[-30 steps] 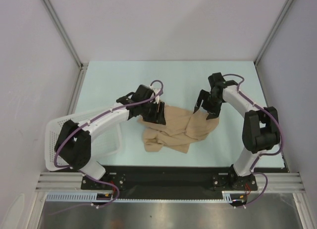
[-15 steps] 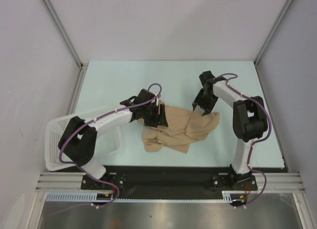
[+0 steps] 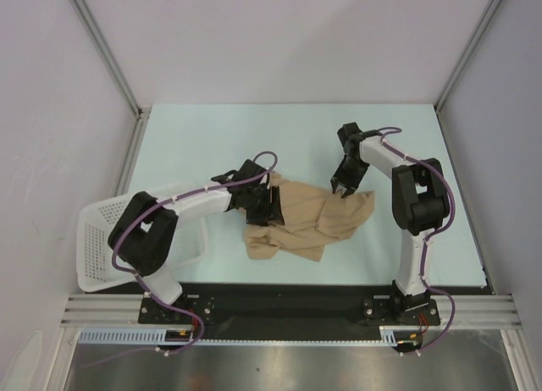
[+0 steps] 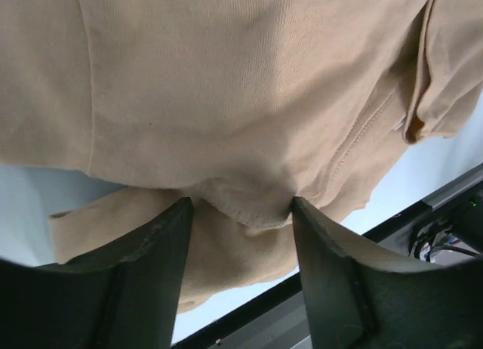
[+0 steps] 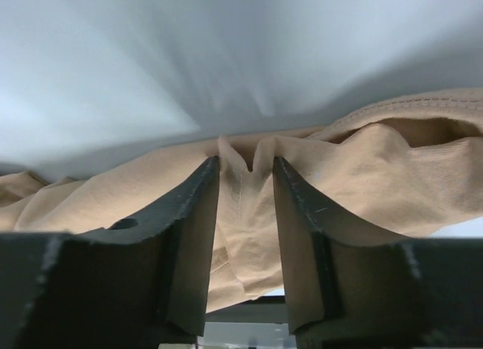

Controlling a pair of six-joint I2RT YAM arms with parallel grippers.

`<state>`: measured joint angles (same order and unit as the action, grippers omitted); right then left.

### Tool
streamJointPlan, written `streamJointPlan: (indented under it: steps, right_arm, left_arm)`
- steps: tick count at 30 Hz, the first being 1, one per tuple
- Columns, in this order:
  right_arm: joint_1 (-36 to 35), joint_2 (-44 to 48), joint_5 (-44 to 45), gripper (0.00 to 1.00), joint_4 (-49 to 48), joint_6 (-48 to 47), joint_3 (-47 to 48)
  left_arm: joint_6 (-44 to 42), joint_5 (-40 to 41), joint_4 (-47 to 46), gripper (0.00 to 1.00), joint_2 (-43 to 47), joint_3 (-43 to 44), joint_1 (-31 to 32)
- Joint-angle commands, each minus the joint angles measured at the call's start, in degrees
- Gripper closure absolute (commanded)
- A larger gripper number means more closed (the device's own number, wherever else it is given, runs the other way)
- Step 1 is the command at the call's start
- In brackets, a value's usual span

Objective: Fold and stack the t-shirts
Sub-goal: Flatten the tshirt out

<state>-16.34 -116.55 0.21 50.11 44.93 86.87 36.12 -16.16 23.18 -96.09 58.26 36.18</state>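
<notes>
The tan t-shirt (image 3: 309, 223) lies crumpled on the counter (image 3: 212, 137), between the two end effectors and touching both. Its bunched mass is longer than it is wide. The long axis runs from a loose, rumpled end on the base side of the left end effector (image 3: 273, 203) up to a smoother corner just past the right end effector (image 3: 343, 186). Which part is collar or hem cannot be told from above.

In the left wrist view, the left end effector (image 4: 241, 204) has its fingers (image 4: 151, 273) moderately apart. A stitched edge of the t-shirt (image 4: 226, 77) is gathered into the gap and lies loosely between the inner faces, so it is not gripping cloth yet. The rest of the cloth spreads beyond the tips, and a second layer hangs beneath them.

In the right wrist view, the right end effector (image 5: 245, 164) has its fingers (image 5: 189, 236) set narrowly. A thin pleat of the t-shirt (image 5: 392, 175) is pinched between them and puckers just at the tips. Cloth spreads to both sides, with bare counter beyond.

A white lattice basket (image 3: 95, 239) sits well apart from the cloth, on the outer side of the left arm, near its base.
</notes>
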Motion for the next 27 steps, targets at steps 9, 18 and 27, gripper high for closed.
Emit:
streamJointPlan:
  steps: [9,18,27]
  right_arm:
    - [-0.36,0.1,2.16,0.79,1.75,-2.91,2.07]
    - [-0.98,12.65,5.68,1.0,6.58,-10.03,-0.2]
    - [2.79,32.84,1.55,1.0,11.74,-12.14,-1.7]
  left_arm:
    - [-2.1,4.47,-0.33,0.82,0.81,4.23,0.03]
    - [-10.7,17.55,10.92,1.0,8.64,14.94,0.03]
    - [-19.06,28.63,18.83,1.0,8.38,34.93,-0.5]
